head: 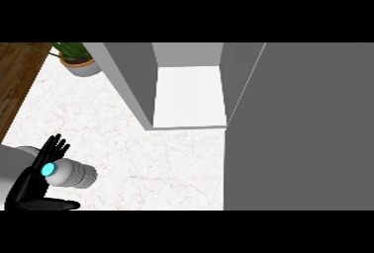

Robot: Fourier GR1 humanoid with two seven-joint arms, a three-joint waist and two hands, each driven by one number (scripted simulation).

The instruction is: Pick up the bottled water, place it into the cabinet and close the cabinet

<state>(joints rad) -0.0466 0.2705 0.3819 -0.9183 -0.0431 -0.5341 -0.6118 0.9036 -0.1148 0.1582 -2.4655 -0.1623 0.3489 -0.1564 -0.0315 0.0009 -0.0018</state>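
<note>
Cabinet [188,94] at 12 o'clock, open, white shelf bare; its grey door [300,128] fills 3 o'clock side. Speckled counter [146,148] below. Left hand [33,185] at 8 o'clock, fingers straight, spread. Bottled water [71,173] lying on side, just beside left hand's fingers. Potted plant [76,59] at 11 o'clock.

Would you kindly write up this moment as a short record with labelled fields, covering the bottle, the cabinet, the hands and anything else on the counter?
bottle: water bottle with a blue cap, on the white counter at lower left
left hand: black hand right beside the bottle, fingers straight; contact cannot be told
right hand: not in view
cabinet: grey cabinet, open, pale inside, nothing visible in it
door: large grey door swung out at the right
other: potted plant at upper left
task state: bottle not yet in the cabinet
</note>
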